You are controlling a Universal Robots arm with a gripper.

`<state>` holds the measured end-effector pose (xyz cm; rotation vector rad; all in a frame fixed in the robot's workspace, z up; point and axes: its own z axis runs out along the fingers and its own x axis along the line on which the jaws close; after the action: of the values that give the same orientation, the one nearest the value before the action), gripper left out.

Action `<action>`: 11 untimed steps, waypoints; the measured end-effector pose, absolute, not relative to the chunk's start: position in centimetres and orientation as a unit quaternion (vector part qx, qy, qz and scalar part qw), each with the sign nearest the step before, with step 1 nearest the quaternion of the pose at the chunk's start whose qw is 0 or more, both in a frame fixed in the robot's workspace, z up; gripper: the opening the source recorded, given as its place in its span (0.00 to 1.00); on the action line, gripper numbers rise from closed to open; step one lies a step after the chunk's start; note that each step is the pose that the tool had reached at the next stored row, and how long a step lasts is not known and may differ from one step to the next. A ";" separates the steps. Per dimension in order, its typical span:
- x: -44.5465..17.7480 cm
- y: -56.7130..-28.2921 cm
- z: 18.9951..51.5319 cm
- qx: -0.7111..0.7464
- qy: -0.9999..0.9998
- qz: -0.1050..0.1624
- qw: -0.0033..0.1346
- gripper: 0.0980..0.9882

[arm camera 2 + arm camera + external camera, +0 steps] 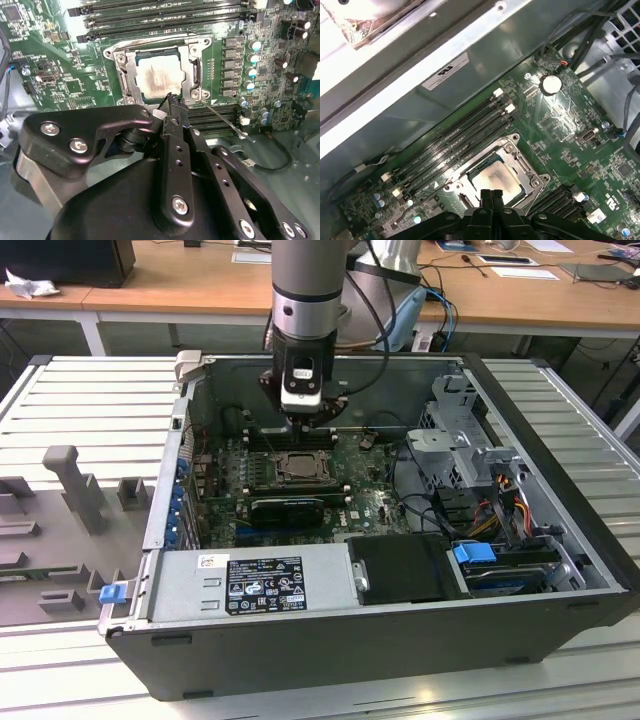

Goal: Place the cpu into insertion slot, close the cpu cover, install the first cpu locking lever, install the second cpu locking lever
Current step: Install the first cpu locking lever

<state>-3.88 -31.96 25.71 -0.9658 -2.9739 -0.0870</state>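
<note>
The hand (pixel 170 100) is nearest in the second wrist view, its two fingers pressed together with nothing visible between them and the tips poised at the edge of the slot (pixel 118 59). In the exterior view the slot lies at 6 o'clock of the hand. I cannot tell whether the tips touch the metal. Just beyond them the cpu (pixel 159 76) lies in the slot, and the cover (pixel 194 70) appears to lie flat around it, the chip showing through its cut-out. From the slot's corner beside the tips a thin wire lever (pixel 225 120) angles away over a bank of memory slots (pixel 210 116), apparently unlatched. The main risk, as I judge it, is a slip. The lever is a thin, springy rod and pressed-together tips give only a narrow face to push with, so it could skid off and snap back. The tips could also drop onto the cover or the bare chip and scratch it. If the cpu sits even slightly askew, pressure on the cover could bend the pins beneath. Farther out, a row of capacitors (pixel 255 57) stands near the slot, and a sideways sweep could knock them. Farthest, the case wall (pixel 470 85) hems the arm in, leaving little room to correct.
</note>
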 end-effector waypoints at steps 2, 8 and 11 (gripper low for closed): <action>-3.9 -32.0 25.7 -0.289 -0.957 -0.028 0.007 0.01; -3.9 -32.0 25.7 -0.211 -0.977 -0.027 0.010 0.01; -3.9 -32.0 25.7 -0.181 -0.983 -0.027 0.010 0.01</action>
<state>-3.88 -31.96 25.71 -0.5637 -3.0683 -0.0832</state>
